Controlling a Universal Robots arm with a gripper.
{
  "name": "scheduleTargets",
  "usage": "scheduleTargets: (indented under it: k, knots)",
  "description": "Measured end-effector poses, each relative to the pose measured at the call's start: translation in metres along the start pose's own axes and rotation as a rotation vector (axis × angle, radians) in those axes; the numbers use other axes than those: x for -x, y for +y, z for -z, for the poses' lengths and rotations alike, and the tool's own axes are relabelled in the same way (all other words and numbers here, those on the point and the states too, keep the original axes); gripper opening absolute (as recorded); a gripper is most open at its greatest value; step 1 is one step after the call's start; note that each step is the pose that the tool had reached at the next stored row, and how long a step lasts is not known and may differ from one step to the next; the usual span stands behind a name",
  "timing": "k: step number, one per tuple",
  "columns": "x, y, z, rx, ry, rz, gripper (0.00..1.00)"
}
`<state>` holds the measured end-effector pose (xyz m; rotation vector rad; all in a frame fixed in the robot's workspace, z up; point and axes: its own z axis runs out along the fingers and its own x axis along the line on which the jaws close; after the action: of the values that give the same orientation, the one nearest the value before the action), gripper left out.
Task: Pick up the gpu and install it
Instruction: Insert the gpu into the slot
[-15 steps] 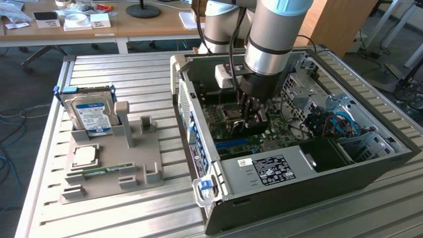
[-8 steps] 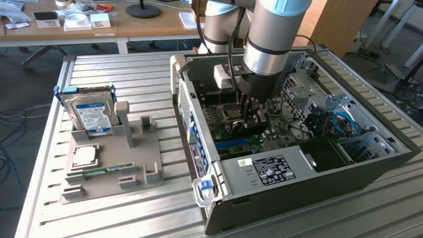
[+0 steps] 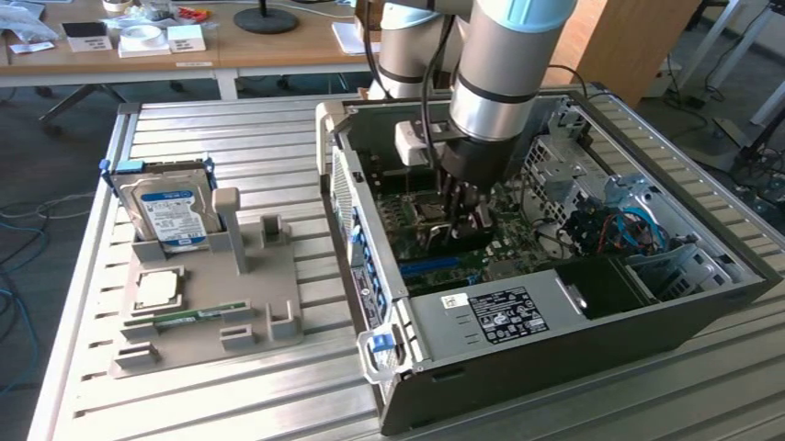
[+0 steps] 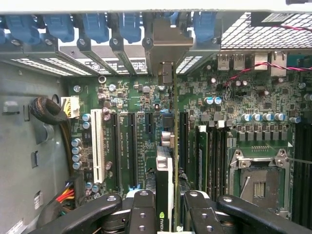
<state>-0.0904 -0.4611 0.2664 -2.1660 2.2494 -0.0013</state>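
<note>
Inside the computer case [image 3: 516, 358], end effector [image 4: 165, 209] clamped on the gpu [image 4: 165, 180] edge-on above the motherboard [image 4: 131, 97].

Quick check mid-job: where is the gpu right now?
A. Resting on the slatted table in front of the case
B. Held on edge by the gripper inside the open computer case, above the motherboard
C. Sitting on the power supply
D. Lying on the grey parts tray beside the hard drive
B: the gripper clamps the gpu edge-on over the motherboard slots, inside the open computer case.
</note>
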Motion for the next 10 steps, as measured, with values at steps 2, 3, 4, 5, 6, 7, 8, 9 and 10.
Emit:
scheduleTargets:
  k: [2, 3, 4, 5, 6, 7, 8, 9, 10]
  knots:
    - [0.0, 0.0004, -0.0013, -0.0001, 0.0, 0.0, 0.27]
    - [-0.0001, 0.0006, -0.0018, 0.0, 0.0001, 0.0, 0.27]
    - [-0.0001, 0.0007, -0.0021, 0.0001, 0.0001, 0.0, 0.27]
    - [-0.0001, 0.001, -0.0024, 0.0001, 0.0003, 0.0, 0.27]
    - [-0.0001, 0.0012, -0.0026, 0.0001, 0.0003, 0.0, 0.27]
    - [-0.0001, 0.0013, -0.0029, 0.0001, 0.0001, 0.0, 0.27]
    - [-0.0001, 0.0016, -0.0031, 0.0, 0.0001, 0.0, 0.27]
    - [-0.0001, 0.0017, -0.0032, 0.0, 0.0001, 0.0, 0.27]
    - [-0.0001, 0.0017, -0.0036, 0.0, -0.0001, 0.0, 0.27]
